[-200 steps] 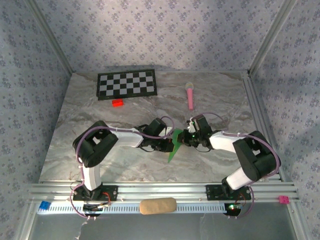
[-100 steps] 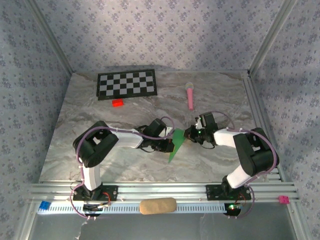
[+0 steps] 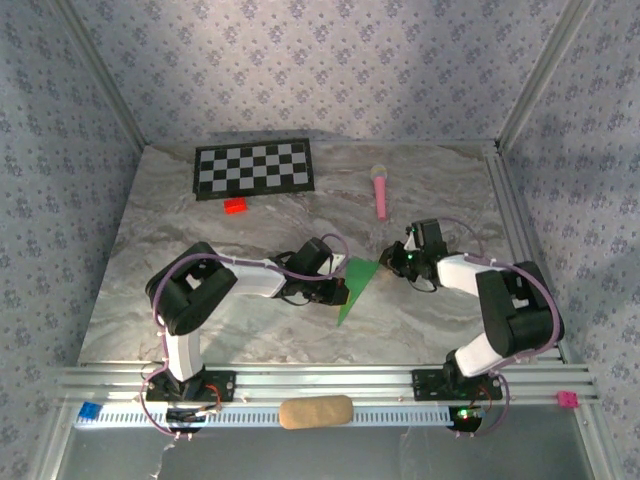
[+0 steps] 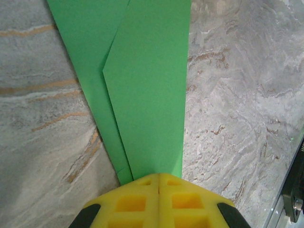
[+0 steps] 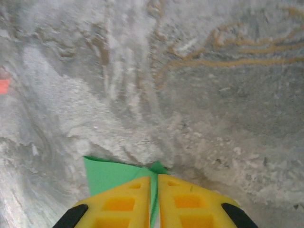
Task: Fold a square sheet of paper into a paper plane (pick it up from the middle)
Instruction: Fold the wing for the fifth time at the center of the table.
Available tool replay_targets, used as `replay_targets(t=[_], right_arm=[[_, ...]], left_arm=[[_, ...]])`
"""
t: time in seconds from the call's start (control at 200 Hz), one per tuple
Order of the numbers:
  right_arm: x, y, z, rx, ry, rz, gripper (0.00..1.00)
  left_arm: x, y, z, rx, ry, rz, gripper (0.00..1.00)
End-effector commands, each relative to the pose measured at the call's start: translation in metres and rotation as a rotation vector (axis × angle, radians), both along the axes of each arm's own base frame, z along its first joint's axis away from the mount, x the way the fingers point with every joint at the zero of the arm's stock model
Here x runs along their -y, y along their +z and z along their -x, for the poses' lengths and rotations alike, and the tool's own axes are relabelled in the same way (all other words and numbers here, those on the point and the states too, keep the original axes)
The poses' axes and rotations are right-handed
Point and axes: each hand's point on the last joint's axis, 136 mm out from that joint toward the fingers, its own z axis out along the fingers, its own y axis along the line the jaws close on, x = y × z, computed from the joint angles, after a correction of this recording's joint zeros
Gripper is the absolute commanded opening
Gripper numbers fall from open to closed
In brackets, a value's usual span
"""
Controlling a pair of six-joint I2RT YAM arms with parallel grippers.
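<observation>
- At the near edge, on the metal rail, a beige oblong pad [image 3: 315, 411] lies between the two arm bases. A small blue block [image 3: 90, 410] sits at the far left of the rail and a small pink block [image 3: 568, 399] at the far right.
- Both arms reach low over the marble table [image 3: 200, 330] and meet near its middle.
- The green paper [image 3: 356, 287] lies there flat on the table, between the two grippers. It is folded in layers. Its narrow point is toward the near edge and its wider end is away from it.
- The left gripper [image 4: 159, 183] is at the left side of the paper. Its yellow fingers [image 4: 128, 202] are nearly closed, with the paper pinched between them. Their tips cover part of the left edge of the paper.
- The right gripper [image 5: 154, 183] is at the right corner of the paper. Its fingers [image 5: 190, 202] are almost closed, with only a thin slit. Green shows inside this slit, so it seems to pinch the corner, but the blurred view does not make this sure.
- Farther back, a pink microphone toy [image 3: 380, 190] lies well apart from the paper.
- A small red block [image 3: 236, 206] lies to the far left, just in front of a black-and-white checkerboard [image 3: 253, 168] by the back wall.
</observation>
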Motion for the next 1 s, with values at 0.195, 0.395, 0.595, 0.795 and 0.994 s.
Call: replay_targets(t=[0.195, 0.395, 0.595, 0.795, 0.994], right_arm=[[-0.044, 0.021, 0.015, 0.058, 0.190, -0.061, 0.14], [-0.046, -0.010, 0.013, -0.018, 0.206, -0.033, 0.12], [-0.016, -0.031, -0.005, -0.045, 0.076, 0.033, 0.12], [0.006, -0.025, -0.026, -0.004, -0.018, 0.023, 0.12], [-0.014, 0.018, -0.017, 0.108, 0.044, -0.051, 0.15]], left_arm=[[-0.057, -0.067, 0.048, -0.164, 0.003, -0.291, 0.00], [-0.057, -0.066, 0.047, -0.162, 0.002, -0.293, 0.00], [-0.058, -0.067, 0.049, -0.165, -0.001, -0.297, 0.00], [-0.058, -0.067, 0.049, -0.166, 0.000, -0.295, 0.00], [-0.055, -0.062, 0.045, -0.154, 0.004, -0.287, 0.00]])
